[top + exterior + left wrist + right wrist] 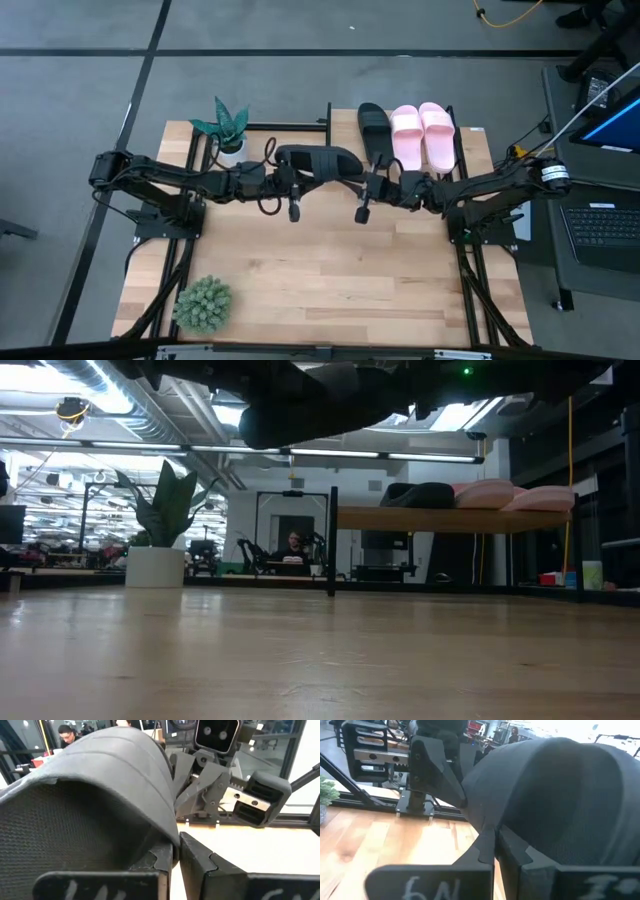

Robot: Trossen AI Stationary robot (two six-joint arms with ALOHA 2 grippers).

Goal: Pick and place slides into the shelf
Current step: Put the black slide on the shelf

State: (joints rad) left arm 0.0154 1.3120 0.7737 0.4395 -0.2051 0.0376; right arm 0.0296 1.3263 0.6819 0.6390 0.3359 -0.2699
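High view: black slide (318, 160) midair, both jaws clamped on it, potted plant (226, 130) beside.

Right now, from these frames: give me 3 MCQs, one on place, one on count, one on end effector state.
1. Where is the second black slide?
A. Flat on the tabletop
B. Held in the air between the two arms
C. Beside the round green plant

2. How many slides sit on the shelf?
A. One
B. Three
C. Four

3. How does the right end effector stand?
A. Shut on the black slide
B. Wide open over the shelf
C. Shut on a pink slide

Answers:
1 B: the held black slide hangs above the tabletop between the left end effector and the right end effector.
2 B: the shelf carries one black slide and the pink pair.
3 A: the right wrist view shows its fingers pinched on the slide's edge.
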